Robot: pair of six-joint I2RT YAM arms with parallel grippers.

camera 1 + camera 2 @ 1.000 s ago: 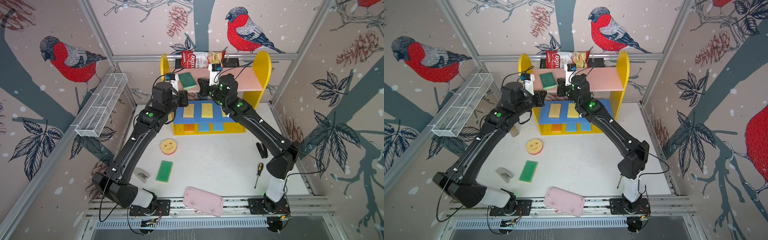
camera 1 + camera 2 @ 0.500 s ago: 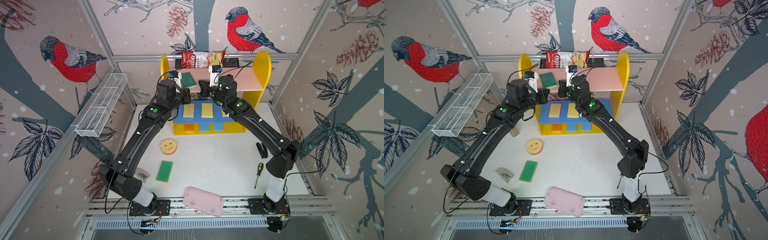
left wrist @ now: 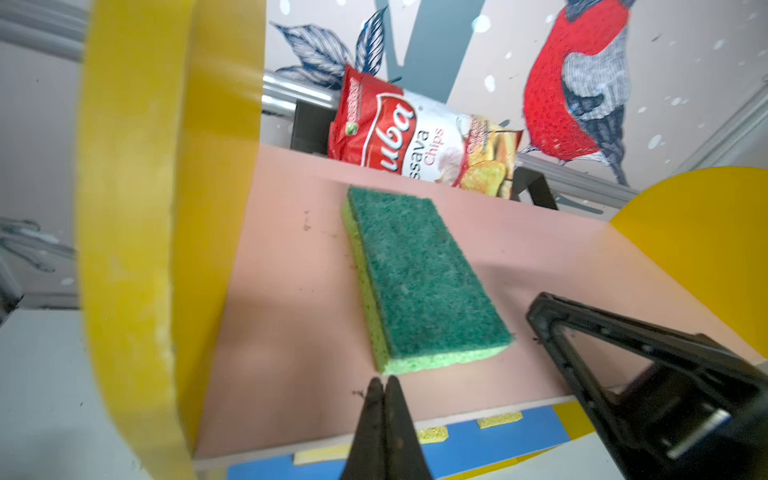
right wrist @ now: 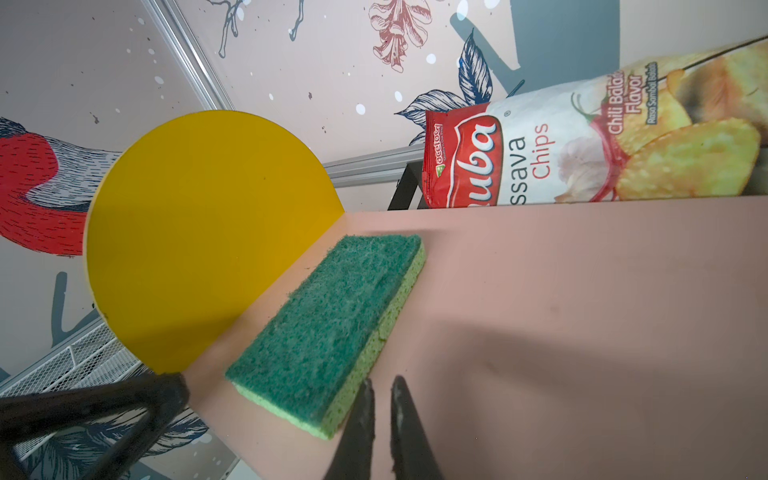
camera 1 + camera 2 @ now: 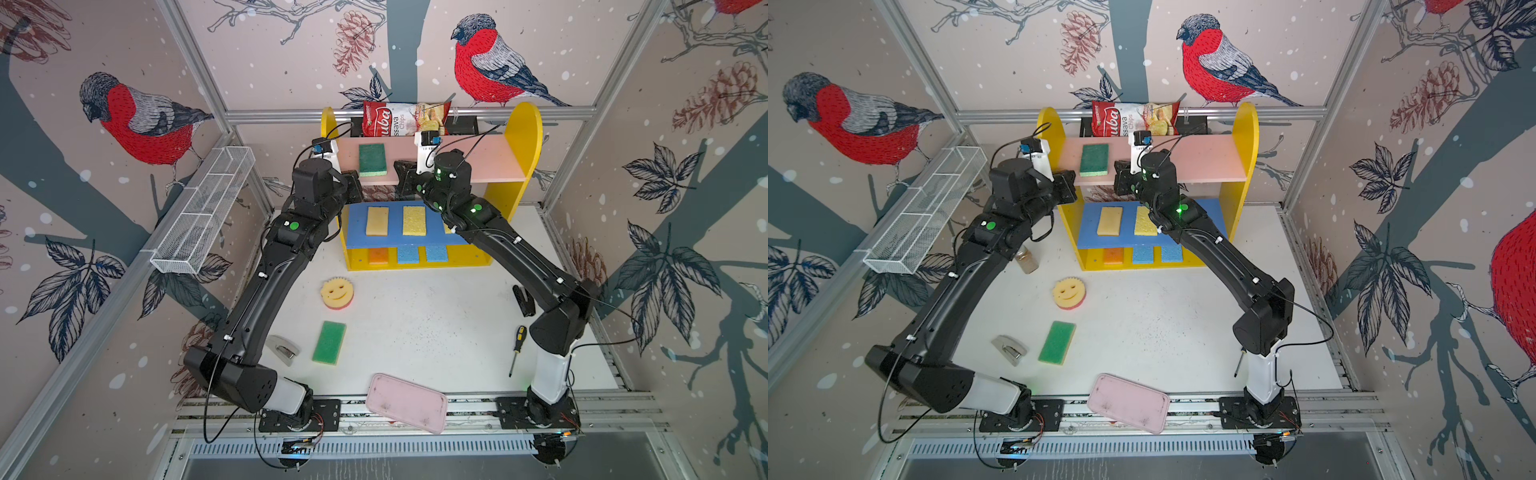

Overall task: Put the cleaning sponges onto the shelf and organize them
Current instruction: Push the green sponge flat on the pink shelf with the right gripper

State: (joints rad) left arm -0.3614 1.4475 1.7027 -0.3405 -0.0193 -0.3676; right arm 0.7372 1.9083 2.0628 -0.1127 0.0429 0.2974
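The shelf [image 5: 478, 162] stands at the back. On its pink board lies a dark green sponge [image 5: 372, 159] [image 3: 419, 270] [image 4: 332, 324]. My left gripper [image 3: 384, 380] [image 5: 355, 187] is shut and empty, its tips just short of that sponge's near end. My right gripper [image 4: 382, 384] [image 5: 401, 174] is all but shut with nothing in it, beside the sponge's near corner. A tan sponge [image 5: 377, 221] and a yellow one [image 5: 414, 220] lie on the blue board. Orange [image 5: 378, 255] and blue [image 5: 407, 254] sponges sit on the base. A smiley sponge [image 5: 337, 293] and a green sponge [image 5: 329, 342] lie on the table.
A chips bag [image 5: 405, 119] leans behind the shelf. A white wire rack [image 5: 203, 212] hangs on the left wall. A pink tray [image 5: 406, 408] lies at the front edge, a screwdriver [image 5: 516, 347] at the right, a grey tool [image 5: 283, 349] at the left, a small bottle [image 5: 1026, 259] behind the left arm.
My left arm swung a little to the right and back again at the shelf's left side. The right arm stayed put and the dark green sponge turned nearly straight.
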